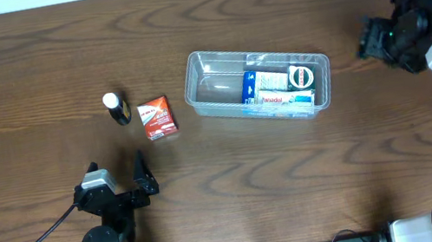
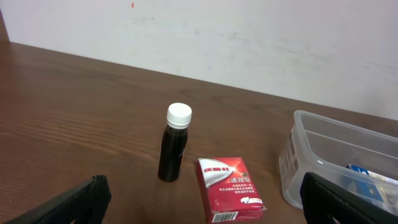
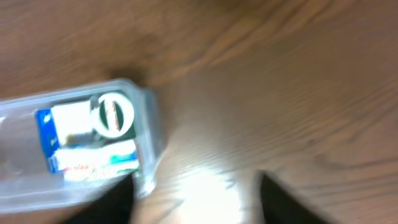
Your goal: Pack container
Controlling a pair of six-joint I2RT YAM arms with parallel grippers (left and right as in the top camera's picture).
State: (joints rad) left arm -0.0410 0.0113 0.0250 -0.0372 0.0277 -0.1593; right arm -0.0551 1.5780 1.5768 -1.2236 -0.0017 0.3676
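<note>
Left hand (image 1: pixel 115 167) hangs low over the near-left part of the table (image 1: pixel 296 178), fingers spread wide with nothing between them. In the left wrist view its two dark fingers (image 2: pixel 68 205) show at the bottom corners, and the small items lie in the open span ahead.

Right hand (image 3: pixel 196 185) is at the far-right of the table, well apart from the left one. The right wrist view is blurred, but the two dark fingers stand apart over bare wood and grip nothing.

Container (image 1: pixel 210 87): clear rectangular tub with rounded corners, resting flat on the table slightly right of centre, long side running left to right with a slight tilt. Its left part is bare. Its right part holds a blue-and-white box (image 1: pixel 267 86) and a square green box with a round white logo (image 1: pixel 302 77), which lies at the tub's right end. The print on them is too small to read.

Small red carton (image 1: pixel 157 118): lying flat on the table to the left of the container, near it but not touching.

Dark bottle (image 1: pixel 115 108) with a white cap: upright, just beside the carton on its left and slightly farther back, with a narrow gap. Both items lie outside the tub, between it and the left hand.
</note>
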